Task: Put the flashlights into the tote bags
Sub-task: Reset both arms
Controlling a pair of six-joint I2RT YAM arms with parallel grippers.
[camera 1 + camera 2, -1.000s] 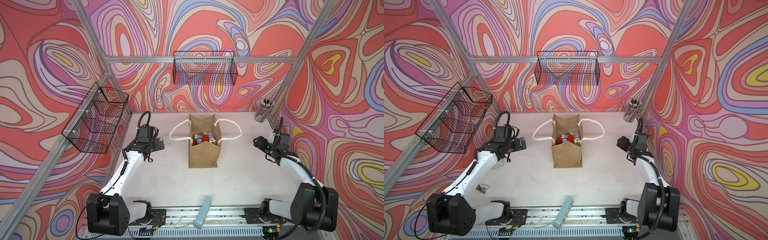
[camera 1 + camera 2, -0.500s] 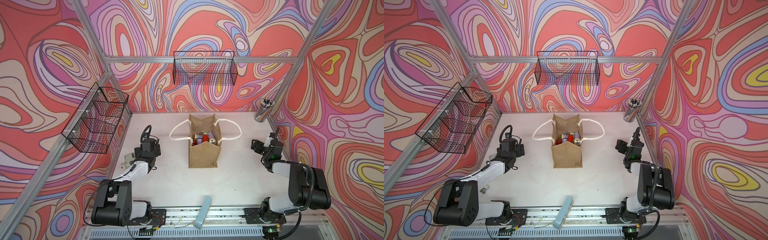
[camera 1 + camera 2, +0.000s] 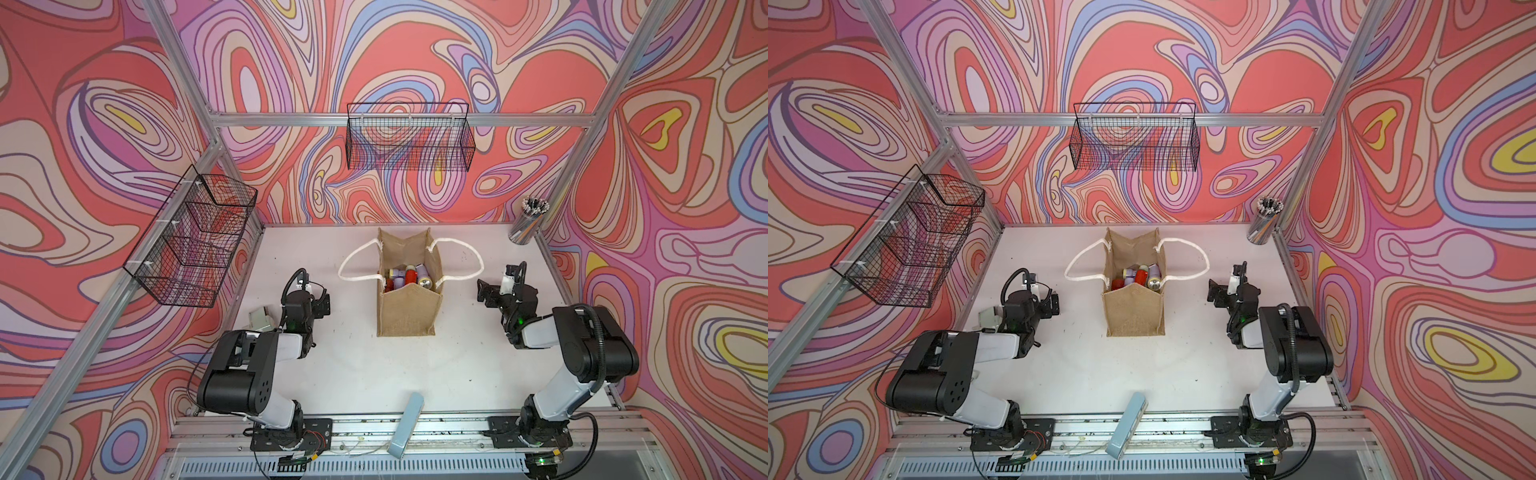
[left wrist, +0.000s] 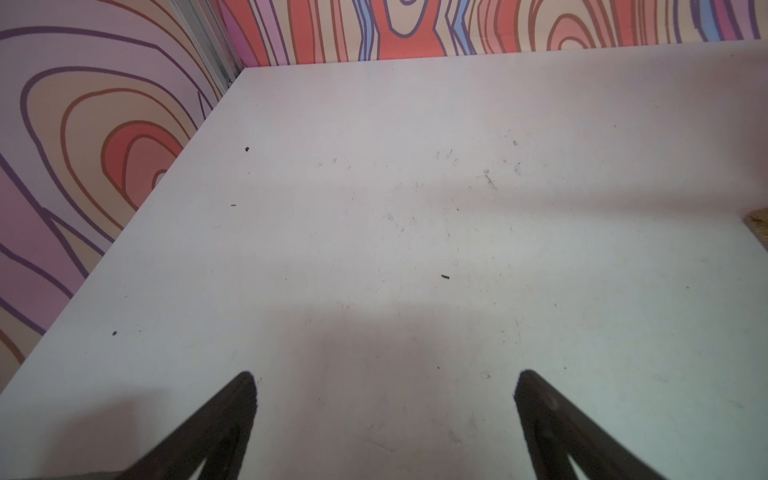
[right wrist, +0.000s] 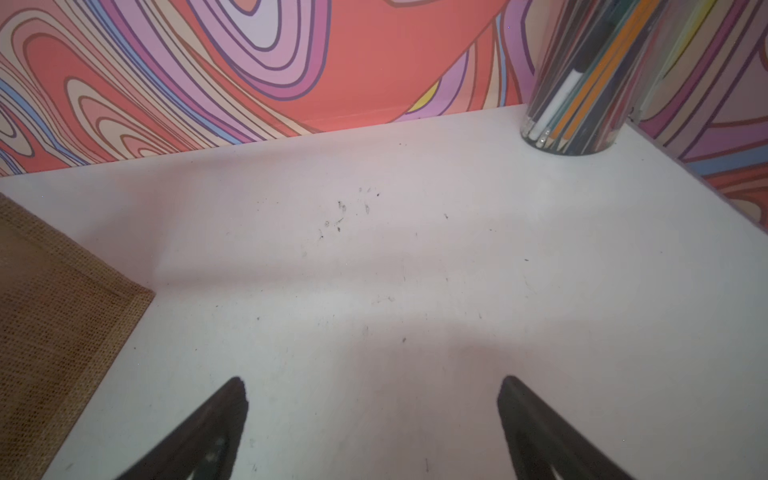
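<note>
Tote bag (image 3: 406, 311) stands upright at centre, mouth open; soft burlap walls, we judge they'd sag if bumped; left gripper (image 4: 384, 386) at its 9 o'clock, right gripper (image 5: 372, 390) at its 3 o'clock, both clear of it, jaws spread wide, empty; flashlights (image 3: 409, 276) piled inside the bag; we judge them light, rigid, slick plastic, roll-prone; pinch across mid-barrel; we spot none outside.

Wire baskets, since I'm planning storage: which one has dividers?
The side-wall basket: wire partitions split it into separate compartments, while the back-wall basket is a single long undivided trough.
</note>
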